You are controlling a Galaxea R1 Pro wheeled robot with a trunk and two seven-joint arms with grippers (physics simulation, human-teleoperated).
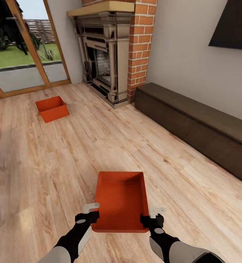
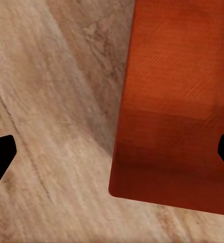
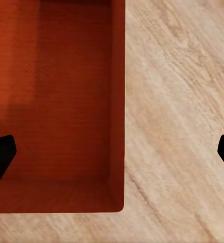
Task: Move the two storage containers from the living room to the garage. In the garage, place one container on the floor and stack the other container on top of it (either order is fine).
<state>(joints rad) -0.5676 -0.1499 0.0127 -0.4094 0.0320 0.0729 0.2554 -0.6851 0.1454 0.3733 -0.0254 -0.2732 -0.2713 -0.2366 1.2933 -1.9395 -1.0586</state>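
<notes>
Two orange-red storage containers sit on the living room's light wood-plank floor. The near container (image 1: 121, 201) lies open-topped right in front of me; the far container (image 1: 52, 108) rests near the glass door. My left gripper (image 1: 88, 216) hangs open over the near container's left wall (image 2: 123, 126), one finger on either side of it. Over the right wall (image 3: 118, 101) my right gripper (image 1: 152, 218) is open in the same way. The black fingertips (image 2: 1, 154) (image 3: 1, 154) stand wide apart, touching nothing that I can see.
A brick fireplace (image 1: 110, 51) stands at the back. A long dark low cabinet (image 1: 194, 124) runs along the right wall under a wall TV (image 1: 232, 25). A wood-framed glass door (image 1: 22, 47) is at the back left. Bare plank floor lies between the two containers.
</notes>
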